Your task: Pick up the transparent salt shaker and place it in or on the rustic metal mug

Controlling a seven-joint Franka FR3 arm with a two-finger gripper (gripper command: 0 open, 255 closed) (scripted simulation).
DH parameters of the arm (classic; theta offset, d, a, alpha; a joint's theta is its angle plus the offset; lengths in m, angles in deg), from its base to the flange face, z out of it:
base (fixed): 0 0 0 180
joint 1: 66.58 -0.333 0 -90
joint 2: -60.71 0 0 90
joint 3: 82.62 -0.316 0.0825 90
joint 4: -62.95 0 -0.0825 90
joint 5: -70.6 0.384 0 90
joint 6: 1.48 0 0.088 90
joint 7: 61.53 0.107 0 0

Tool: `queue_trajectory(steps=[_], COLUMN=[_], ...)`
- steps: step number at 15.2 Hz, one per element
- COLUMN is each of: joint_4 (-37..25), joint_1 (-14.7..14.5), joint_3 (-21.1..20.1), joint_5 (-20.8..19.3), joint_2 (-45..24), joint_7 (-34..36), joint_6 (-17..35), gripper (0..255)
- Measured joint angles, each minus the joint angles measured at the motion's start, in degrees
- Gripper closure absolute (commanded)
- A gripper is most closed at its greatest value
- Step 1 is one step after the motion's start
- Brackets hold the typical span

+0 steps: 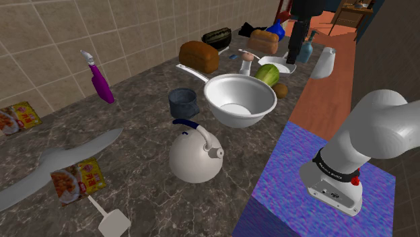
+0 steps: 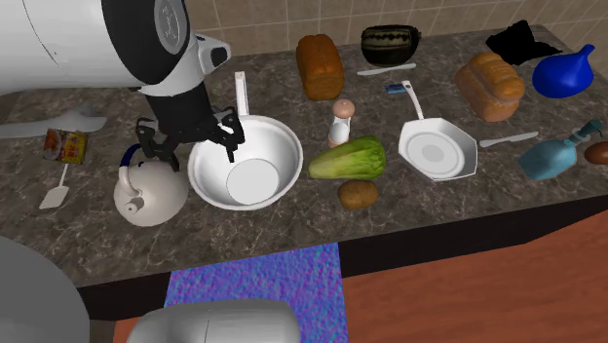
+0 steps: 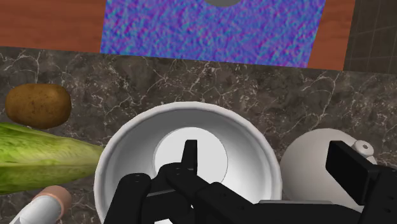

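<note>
Marble counter (image 2: 468,200); gripper (image 2: 190,146), wide and empty, over centre-left bowl (image 2: 283,146); it should straddle the mid-frame salt shaker (image 2: 340,122) squarely.

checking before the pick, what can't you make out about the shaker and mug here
Salt shaker, wrist view: cut off by the picture's edge; its cap and part of its body show.
Mug, shoulder view: its inside is too dark to judge.
Second exterior view: the gripper covers the counter behind the kettle.
</note>
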Motion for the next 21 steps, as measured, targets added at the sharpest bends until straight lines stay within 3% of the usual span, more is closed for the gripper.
queue_trajectory(steps=[3,12,21], joint_4=[0.2,-1.6,-8.9], joint_1=[0.5,3.4,5.6], joint_3=[0.9,6.5,12.4], joint_5=[-0.8,-4.7,-5.6], joint_2=[-1.3,-13.4,-28.9], joint_7=[-0.9,-6.3,-12.4], joint_6=[1.8,14.6,25.7], gripper=[0,0,0])
